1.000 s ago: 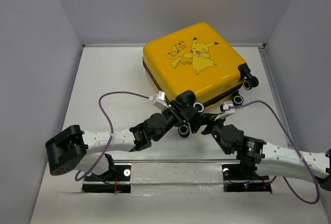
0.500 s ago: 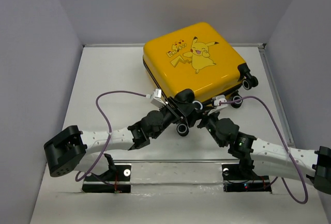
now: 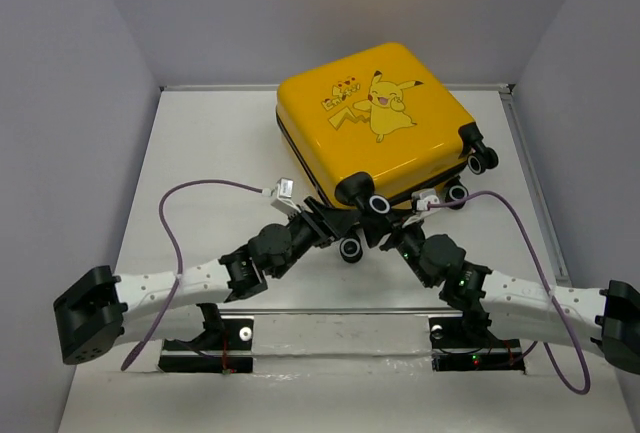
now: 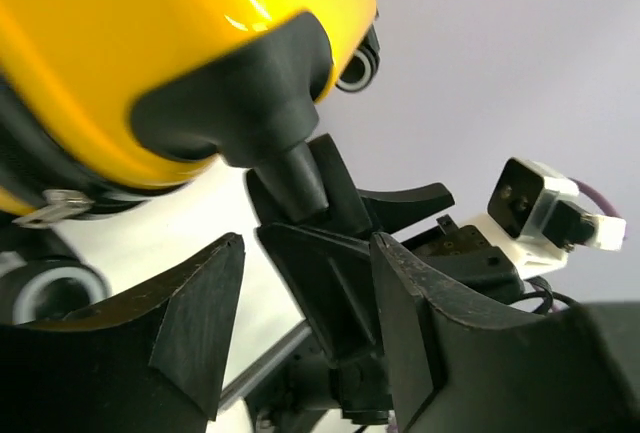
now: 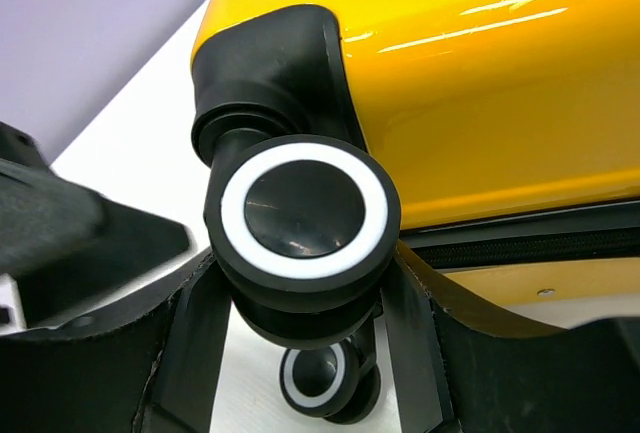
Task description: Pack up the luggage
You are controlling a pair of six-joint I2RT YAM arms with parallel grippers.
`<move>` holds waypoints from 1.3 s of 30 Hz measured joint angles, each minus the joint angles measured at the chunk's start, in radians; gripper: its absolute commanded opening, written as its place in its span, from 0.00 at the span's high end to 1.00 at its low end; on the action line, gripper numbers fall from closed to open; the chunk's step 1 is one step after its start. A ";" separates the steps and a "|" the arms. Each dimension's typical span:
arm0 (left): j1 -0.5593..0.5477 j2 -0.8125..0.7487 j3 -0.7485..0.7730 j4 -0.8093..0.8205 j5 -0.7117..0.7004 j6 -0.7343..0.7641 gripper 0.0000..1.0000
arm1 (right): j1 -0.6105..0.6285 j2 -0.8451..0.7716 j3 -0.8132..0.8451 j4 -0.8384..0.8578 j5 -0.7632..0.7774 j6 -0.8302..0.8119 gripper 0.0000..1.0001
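The luggage (image 3: 370, 118) is a yellow hard-shell suitcase with a Pikachu print. It lies closed and flat at the back middle of the table. Both grippers are at its near corner. My right gripper (image 5: 300, 265) is closed on a black-and-white caster wheel (image 5: 303, 211); in the top view this gripper (image 3: 385, 227) is just below that wheel (image 3: 378, 205). My left gripper (image 4: 308, 245) is open and empty below the black corner mount (image 4: 240, 103). In the top view it (image 3: 328, 217) is left of the wheel.
A second caster wheel (image 3: 350, 249) rests on the table near the grippers, and two more (image 3: 460, 193) are at the right corner. Grey walls enclose the table on three sides. Purple cables (image 3: 200, 188) loop from both wrists. A metal rail (image 3: 340, 310) runs along the near edge.
My right gripper has moved forward and left so its fingers now grip the near caster wheel. My left arm has swung lower and left, and its gripper has backed off slightly from the corner.
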 measured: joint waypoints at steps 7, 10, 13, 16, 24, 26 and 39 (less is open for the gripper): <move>0.000 -0.305 -0.124 -0.187 -0.143 0.119 0.54 | -0.001 -0.022 -0.017 -0.001 -0.010 0.008 0.90; 0.000 -0.301 -0.169 -0.216 -0.172 0.198 0.58 | -0.001 -0.023 -0.017 -0.002 -0.011 0.007 0.91; 0.000 -0.197 -0.166 -0.209 -0.166 0.299 0.58 | -0.001 -0.028 -0.017 -0.009 -0.013 0.006 0.91; 0.000 -0.067 -0.132 -0.211 -0.158 0.390 0.58 | -0.002 -0.031 -0.017 -0.013 -0.014 0.006 0.91; -0.001 0.155 0.035 -0.129 -0.153 0.559 0.54 | -0.002 -0.031 -0.017 -0.015 -0.016 0.006 0.92; 0.000 0.180 0.053 -0.118 -0.153 0.581 0.54 | -0.002 -0.030 -0.016 -0.015 -0.016 0.006 0.92; -0.008 0.266 0.122 -0.139 -0.206 0.637 0.94 | -0.015 -0.027 -0.016 -0.017 -0.013 0.006 0.92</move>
